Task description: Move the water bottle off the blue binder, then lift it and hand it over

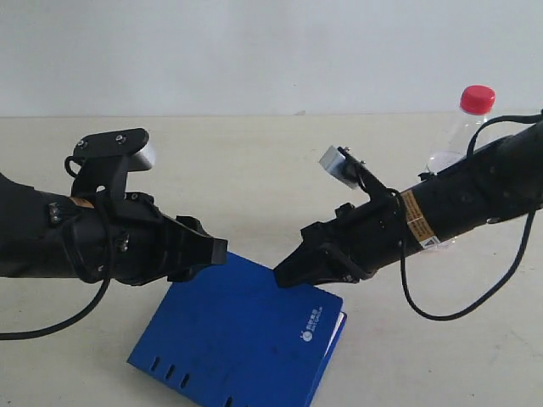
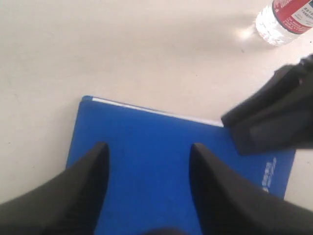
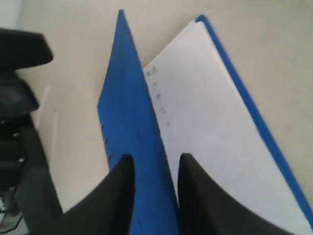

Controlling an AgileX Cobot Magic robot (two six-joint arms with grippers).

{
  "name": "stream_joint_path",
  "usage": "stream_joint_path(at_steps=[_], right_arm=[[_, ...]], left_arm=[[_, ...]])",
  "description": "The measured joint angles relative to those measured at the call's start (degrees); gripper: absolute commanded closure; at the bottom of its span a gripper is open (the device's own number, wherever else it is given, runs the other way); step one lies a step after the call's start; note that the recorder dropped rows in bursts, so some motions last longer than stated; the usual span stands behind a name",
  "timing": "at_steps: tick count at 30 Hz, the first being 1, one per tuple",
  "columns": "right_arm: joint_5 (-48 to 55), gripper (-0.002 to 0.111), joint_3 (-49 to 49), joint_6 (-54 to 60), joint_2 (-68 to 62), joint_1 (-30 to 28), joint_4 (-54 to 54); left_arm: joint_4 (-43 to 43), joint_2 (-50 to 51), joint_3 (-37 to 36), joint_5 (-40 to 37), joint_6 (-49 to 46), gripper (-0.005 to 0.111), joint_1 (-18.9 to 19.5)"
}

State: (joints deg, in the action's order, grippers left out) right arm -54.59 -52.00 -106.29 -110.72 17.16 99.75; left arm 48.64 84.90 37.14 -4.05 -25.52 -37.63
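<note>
- Plainly shows the left gripper [image 2: 149,147] partly open and empty, hanging just above the cover of the blue binder [image 1: 229,339].
- Shows the right gripper [image 3: 155,159] with only a narrow gap, straddling the cover's lifted edge, with the white pages [image 3: 210,122] laid bare beside it. Cannot tell whether pinching that edge or merely set around it.
- Puts the binder on the table [image 1: 254,161] between the two arms, its cover tilted up on the right arm's side.
- Puts the water bottle [image 1: 458,140] upright on the table behind the right arm, well apart from the binder. Counts the clearing step as done on that evidence.
- Reckons the binder stiff in its boards but hinged at the spine. Taken by one cover alone, would likely swing open and let the pages sag.
- Looks smooth and probably slippery, yet light enough for one arm.
- Better to close across both covers and the pages together, along the open edge, once lifted enough to get a finger under.
- Reckons the bottle light, thin-walled and easy to topple. Keep the right arm's body away from it.
- Offers a pale, matte, flat tabletop with a plain wall [image 1: 254,51] behind, and open space around the binder for raising it and passing it across.
</note>
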Motion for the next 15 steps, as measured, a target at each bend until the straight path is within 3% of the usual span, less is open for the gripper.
stream_joint_path(at_steps=[8,11,12,15], right_arm=[[-13.88,0.073,-3.12,2.22,-0.71,0.00,0.34],[-14.28,0.103,-5.16,1.97,-1.23,0.00,0.34],[-14.32,0.108,-5.41,1.87,-1.32,0.00,0.34],[-14.32,0.108,-6.03,0.17,-1.32,0.00,0.48]], left_arm=[[0.00,0.00,0.00,0.00,0.00,0.060,0.00],[0.00,0.00,0.00,-0.14,0.00,0.060,0.00],[0.00,0.00,0.00,-0.14,0.00,0.060,0.00],[0.00,0.00,0.00,-0.14,0.00,0.060,0.00]])
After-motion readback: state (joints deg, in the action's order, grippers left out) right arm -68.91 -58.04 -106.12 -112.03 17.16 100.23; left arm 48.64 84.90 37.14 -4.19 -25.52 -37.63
